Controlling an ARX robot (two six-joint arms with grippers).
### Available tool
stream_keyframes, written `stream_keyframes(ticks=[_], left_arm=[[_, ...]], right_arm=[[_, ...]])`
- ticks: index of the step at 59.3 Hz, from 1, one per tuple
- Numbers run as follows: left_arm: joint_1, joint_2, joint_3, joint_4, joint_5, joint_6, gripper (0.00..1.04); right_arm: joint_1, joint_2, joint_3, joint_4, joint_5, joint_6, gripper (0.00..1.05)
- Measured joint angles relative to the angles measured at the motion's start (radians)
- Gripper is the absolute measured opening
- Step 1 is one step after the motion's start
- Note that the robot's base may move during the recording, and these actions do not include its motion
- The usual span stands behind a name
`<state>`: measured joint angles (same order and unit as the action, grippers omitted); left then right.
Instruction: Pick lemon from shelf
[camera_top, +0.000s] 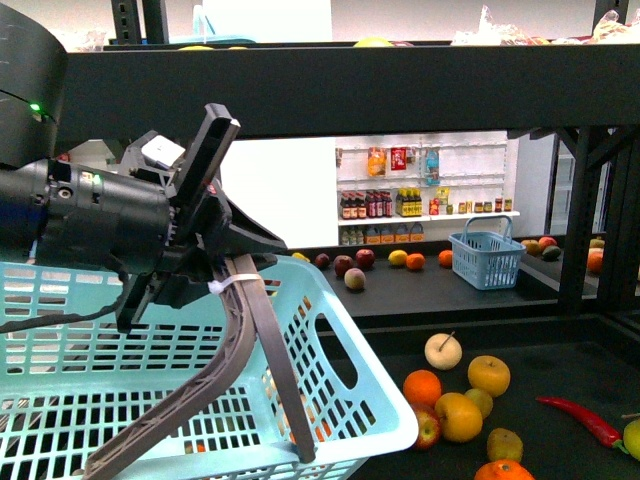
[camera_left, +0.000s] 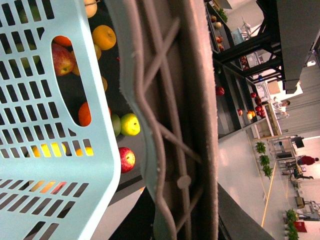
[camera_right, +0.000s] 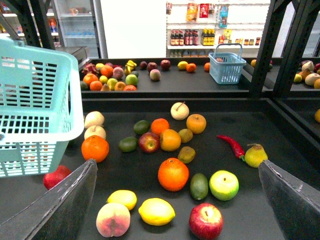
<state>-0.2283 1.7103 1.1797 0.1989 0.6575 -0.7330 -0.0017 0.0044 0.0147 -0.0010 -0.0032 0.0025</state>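
Two yellow lemons lie on the shelf's dark deck (camera_right: 280, 145) in the right wrist view: a larger lemon (camera_right: 156, 211) and a smaller one (camera_right: 122, 199) beside it. My right gripper (camera_right: 177, 166) hangs open above the fruit, its fingers (camera_right: 60, 205) spread wide on either side of both lemons and touching nothing. My left gripper (camera_top: 200, 200) is shut on the grey basket handle (camera_top: 250, 340) of a light blue basket (camera_top: 120, 350) and holds it up at the shelf's front left. The right gripper is out of the front view.
Around the lemons lie a peach (camera_right: 113, 219), a red apple (camera_right: 205, 221), an orange (camera_right: 173, 174), a green apple (camera_right: 223, 185) and a red chilli (camera_right: 231, 145). A small blue basket (camera_right: 227, 67) stands on the far deck. Black uprights (camera_right: 265, 45) rise on the right, and a shelf beam (camera_top: 400, 90) runs overhead.
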Motion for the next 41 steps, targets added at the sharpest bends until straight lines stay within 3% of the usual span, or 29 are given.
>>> stream_keyframes(ticks=[21, 30, 36, 41], left_arm=[[-0.047, 0.063, 0.016, 0.076, -0.035, -0.016, 0.12], [-0.050, 0.063, 0.016, 0.077, -0.035, -0.016, 0.11], [-0.050, 0.063, 0.017, 0.077, -0.037, -0.016, 0.11], [-0.050, 0.063, 0.017, 0.077, -0.039, -0.017, 0.11]], right_arm=[[0.000, 0.000, 0.000, 0.000, 0.000, 0.000, 0.97], [-0.007, 0.149, 0.066, -0.213, -0.054, 0.120, 0.97], [-0.039, 0.272, 0.081, -0.174, -0.112, 0.146, 0.97], [-0.091, 0.454, 0.118, -0.054, -0.182, 0.124, 0.97]])
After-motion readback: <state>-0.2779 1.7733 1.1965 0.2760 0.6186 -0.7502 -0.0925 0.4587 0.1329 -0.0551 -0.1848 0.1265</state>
